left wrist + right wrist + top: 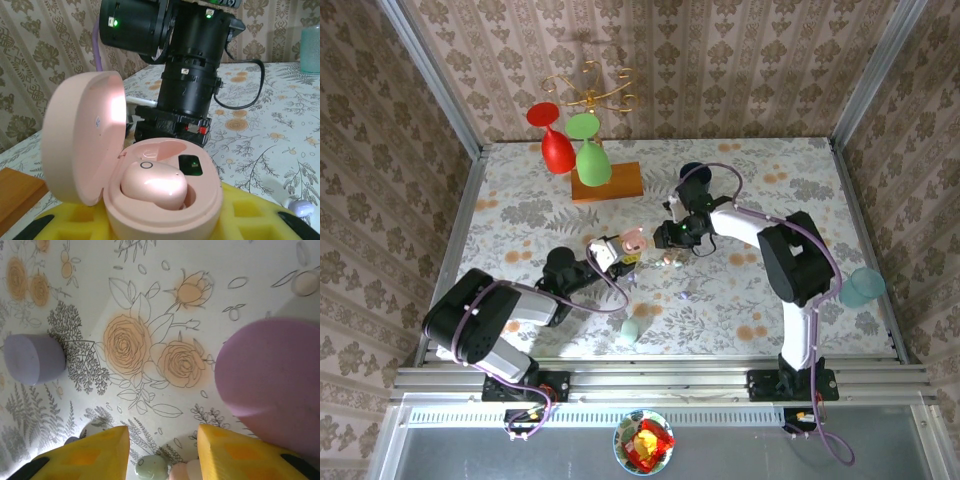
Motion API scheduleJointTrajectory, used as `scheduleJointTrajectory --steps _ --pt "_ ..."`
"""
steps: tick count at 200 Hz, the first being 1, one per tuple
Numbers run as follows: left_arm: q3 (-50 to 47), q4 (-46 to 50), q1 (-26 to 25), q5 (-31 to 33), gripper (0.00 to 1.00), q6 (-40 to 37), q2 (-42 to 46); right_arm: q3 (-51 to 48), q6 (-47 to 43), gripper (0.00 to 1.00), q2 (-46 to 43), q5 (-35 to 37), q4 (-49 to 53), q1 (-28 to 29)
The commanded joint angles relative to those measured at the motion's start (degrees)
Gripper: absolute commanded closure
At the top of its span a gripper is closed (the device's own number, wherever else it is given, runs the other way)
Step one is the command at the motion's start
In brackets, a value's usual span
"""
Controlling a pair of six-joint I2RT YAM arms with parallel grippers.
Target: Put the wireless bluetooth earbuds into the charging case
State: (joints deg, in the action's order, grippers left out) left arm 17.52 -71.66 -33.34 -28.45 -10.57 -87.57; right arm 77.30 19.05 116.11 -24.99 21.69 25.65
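Note:
My left gripper (pixel 617 253) is shut on an open pink charging case (pixel 165 200), its lid (pixel 82 135) tipped up to the left. A glossy pink earbud (pixel 154 185) sits in the case's near socket; the far socket (pixel 157 150) is empty. My right gripper (pixel 162 450) hangs open just above the table, right beside the case (pixel 634 240). Between its yellow pads (pixel 95 452) lie a mint earbud (pixel 151 467) and a pink earbud (pixel 179 473), apart from both pads. A lavender earbud (pixel 300 206) rests on the table to the case's right.
A lavender case (pixel 34 359) and a larger purple rounded piece (pixel 270 375) lie close to my right gripper. A mint case (pixel 632 328) sits near the front edge. At the back are a wooden block (pixel 607 181) and red and green glasses (pixel 575 150); a teal cup (pixel 861 288) is right.

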Motion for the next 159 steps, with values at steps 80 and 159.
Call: scheduleJointTrajectory --steps 80,159 --pt "-0.6 -2.0 0.6 -0.8 0.67 0.6 1.3 -4.6 -1.0 0.59 -3.1 -2.2 4.4 1.2" --pt "-0.4 -2.1 1.2 -1.6 0.67 0.7 1.2 -10.2 2.3 0.6 -7.9 -4.7 0.2 3.4"
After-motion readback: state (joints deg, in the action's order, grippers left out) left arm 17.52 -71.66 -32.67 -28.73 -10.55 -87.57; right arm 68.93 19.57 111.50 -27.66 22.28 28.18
